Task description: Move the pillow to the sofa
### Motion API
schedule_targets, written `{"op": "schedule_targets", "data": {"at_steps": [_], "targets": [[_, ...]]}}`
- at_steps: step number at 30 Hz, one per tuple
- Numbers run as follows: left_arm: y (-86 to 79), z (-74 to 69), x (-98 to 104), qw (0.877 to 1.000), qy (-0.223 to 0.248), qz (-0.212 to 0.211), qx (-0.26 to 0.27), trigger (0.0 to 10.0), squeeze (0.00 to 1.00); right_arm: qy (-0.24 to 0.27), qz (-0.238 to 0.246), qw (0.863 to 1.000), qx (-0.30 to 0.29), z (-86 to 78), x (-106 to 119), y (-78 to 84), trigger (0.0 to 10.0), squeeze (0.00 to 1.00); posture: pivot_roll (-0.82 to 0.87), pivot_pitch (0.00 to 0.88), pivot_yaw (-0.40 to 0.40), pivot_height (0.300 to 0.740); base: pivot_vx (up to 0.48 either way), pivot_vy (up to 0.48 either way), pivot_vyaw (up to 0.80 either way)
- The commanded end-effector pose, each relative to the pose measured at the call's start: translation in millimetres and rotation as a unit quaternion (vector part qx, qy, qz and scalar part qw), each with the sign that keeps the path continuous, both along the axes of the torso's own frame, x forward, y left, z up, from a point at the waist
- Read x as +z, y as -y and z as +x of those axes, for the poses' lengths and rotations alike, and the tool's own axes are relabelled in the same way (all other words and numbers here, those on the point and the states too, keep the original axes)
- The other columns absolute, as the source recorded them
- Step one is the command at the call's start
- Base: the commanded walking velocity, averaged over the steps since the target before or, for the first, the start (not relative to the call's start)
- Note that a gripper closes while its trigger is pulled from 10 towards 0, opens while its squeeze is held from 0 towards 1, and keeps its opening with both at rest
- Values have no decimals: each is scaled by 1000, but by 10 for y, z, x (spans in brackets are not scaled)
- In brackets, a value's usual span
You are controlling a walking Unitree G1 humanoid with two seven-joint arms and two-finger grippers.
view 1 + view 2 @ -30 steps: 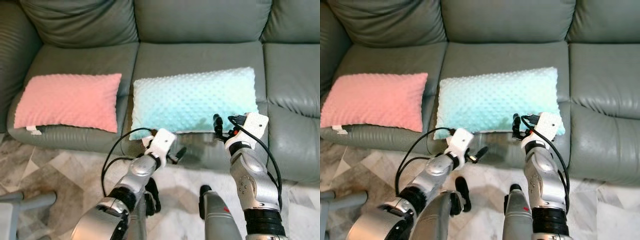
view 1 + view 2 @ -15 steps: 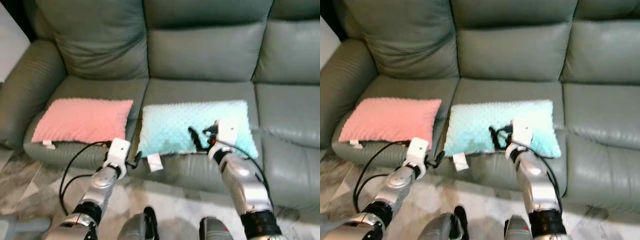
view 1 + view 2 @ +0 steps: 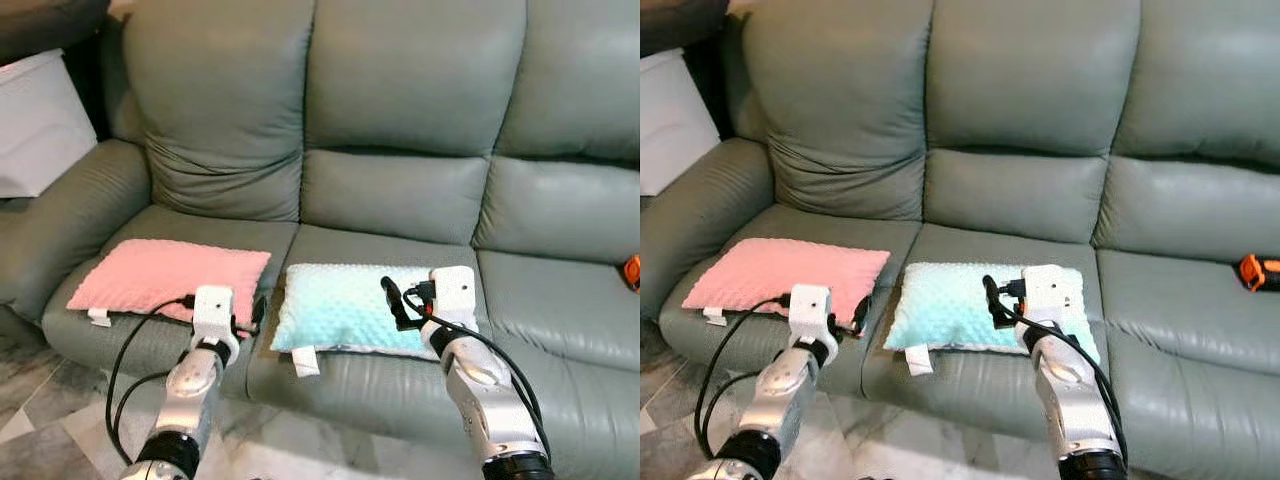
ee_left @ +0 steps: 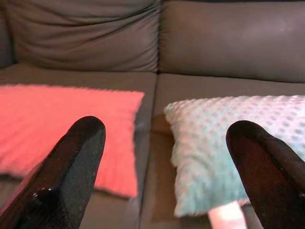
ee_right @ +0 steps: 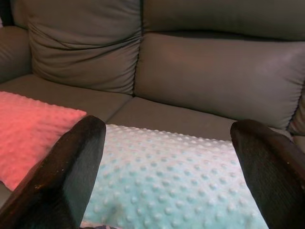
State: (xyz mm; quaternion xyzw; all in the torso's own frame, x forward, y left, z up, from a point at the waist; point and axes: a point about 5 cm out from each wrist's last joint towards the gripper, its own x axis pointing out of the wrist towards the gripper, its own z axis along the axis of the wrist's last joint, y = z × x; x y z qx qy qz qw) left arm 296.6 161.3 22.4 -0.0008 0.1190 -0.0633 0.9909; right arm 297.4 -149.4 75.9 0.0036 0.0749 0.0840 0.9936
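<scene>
White box (image 3: 35, 125) at far left, beside the sofa's (image 3: 400, 190) left armrest. Sofa is grey-green leather, three seats, back cushions upright. Pink pillow (image 3: 165, 278) lies flat on the left seat, white tag at its front left corner, hanging just over the seat edge. Left claw (image 4: 164, 162) is raised in front of the seat edge, near the pink pillow's right front corner, roughly in line with the seam between left and middle seats; fingers (image 4: 78, 157) spread wide, nothing between them, black cable looping down from the wrist. In the left wrist view the claw looks straight at the gap between both pillows, not touching either. Teal pillow (image 3: 340, 305) lies flat on the middle seat, dotted texture, apart from the pink one by a strip of bare seat; white tag (image 3: 305, 362) hangs off its front left corner over the seat edge. Right claw (image 5: 167, 157) hovers over the teal pillow's right part, fingers (image 5: 71, 162) parted wide with nothing held; can't tell if it touches the fabric. Right wrist view looks across the teal pillow's top toward the backrest, pink pillow at the edge. Right seat is bare leather, with a small orange object (image 3: 1258, 271) near its far right edge, too small to identify.
</scene>
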Motion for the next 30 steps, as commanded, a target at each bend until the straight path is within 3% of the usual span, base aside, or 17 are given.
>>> {"op": "schedule_targets", "data": {"at_steps": [1, 4, 9, 18, 25, 27, 30], "targets": [[-107, -43, -20, 999, 0, 6, 32, 10000, 0, 4, -2, 1000, -3, 17, 9, 50, 10000, 0, -180, 0, 31, 740, 0, 0, 0], [-119, -69, -27, 999, 5, 2, 53, 10000, 0, 6, -12, 1000, 8, 14, 3, 63, 10000, 0, -178, 0, 25, 740, 0, 0, 0], [-64, -41, 58, 998, 30, -23, 42, 10000, 0, 2, -10, 1000, 12, -10, -23, 60, 10000, 0, -168, 0, 19, 740, 0, 0, 0], [-95, -69, 12, 999, 8, -8, 48, 10000, 0, 1, -5, 1000, 20, -58, -70, 2, 10000, 0, -180, 0, 40, 740, 0, 0, 0], [-31, 67, 134, 999, 24, 2, 36, 10000, 0, 9, 6, 1000, 14, -41, -27, 49, 10000, 0, -191, 0, 48, 740, 0, 0, 0], [-18, 96, 145, 999, 17, -30, 41, 10000, 0, 7, 11, 1000, -2, -21, -28, 78, 10000, 0, -200, 0, 51, 740, 0, 0, 0], [-19, 110, 157, 999, 18, -27, 42, 10000, 0, 7, 15, 1000, -4, -16, -25, 72, 10000, 0, -205, 0, 55, 740, 0, 0, 0]]}}
